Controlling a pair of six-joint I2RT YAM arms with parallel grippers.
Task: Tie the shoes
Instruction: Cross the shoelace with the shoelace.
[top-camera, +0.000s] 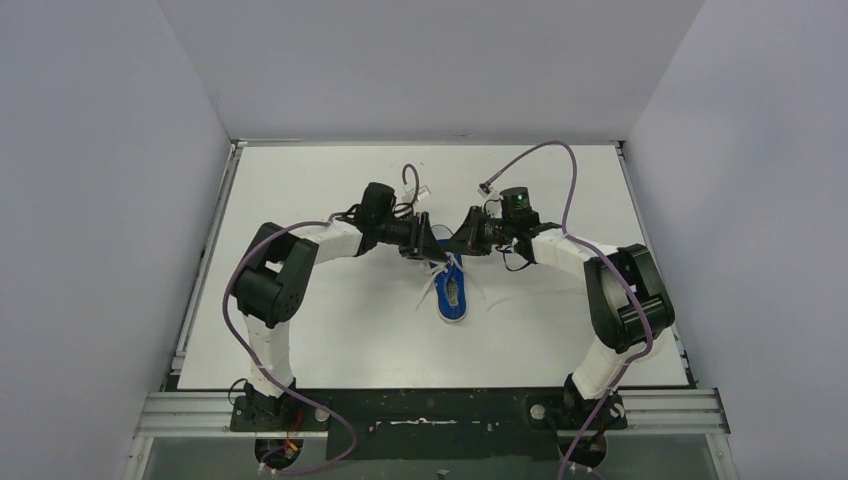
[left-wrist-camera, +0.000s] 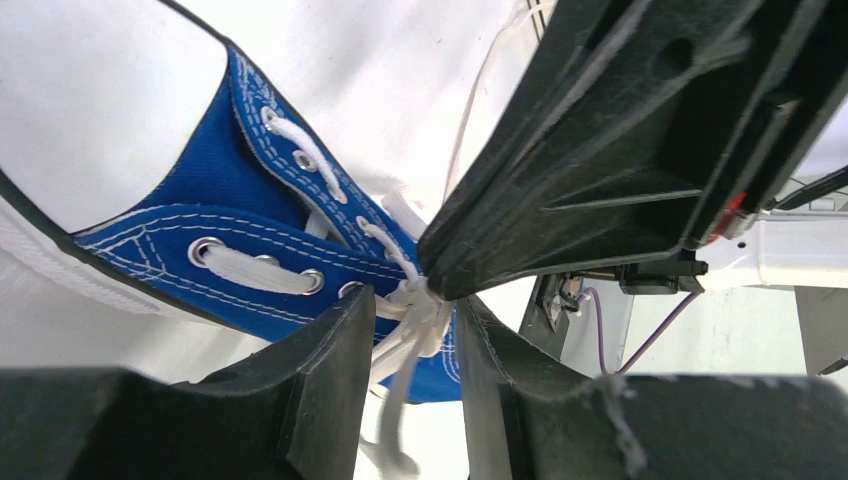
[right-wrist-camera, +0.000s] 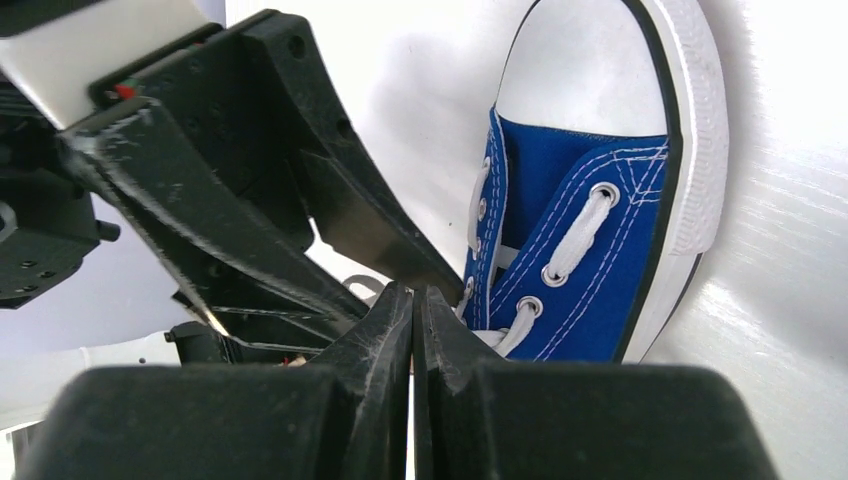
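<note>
From above, the left gripper (top-camera: 430, 248) and right gripper (top-camera: 455, 243) hide the shoe's (top-camera: 453, 295) laced end from us. In the left wrist view the laces (left-wrist-camera: 405, 330) blur toward the bottom edge; whether the right gripper pinches any, we cannot tell.

Near the middle of the table surface (top-camera: 330, 330), well apart from every corner: one shoe (top-camera: 455, 303), lengthwise between far and near edges. Over its far end hang the left gripper (top-camera: 431, 250), in from the left-edge side, and the right gripper (top-camera: 456, 243), in from the right-edge side, tips close together. Between the left fingers (left-wrist-camera: 330, 350): the bunched laces (left-wrist-camera: 415, 320). Against that bunch from the opposite side: the right gripper's tip. On the surface either side of the shoe: loose lace ends.
</note>
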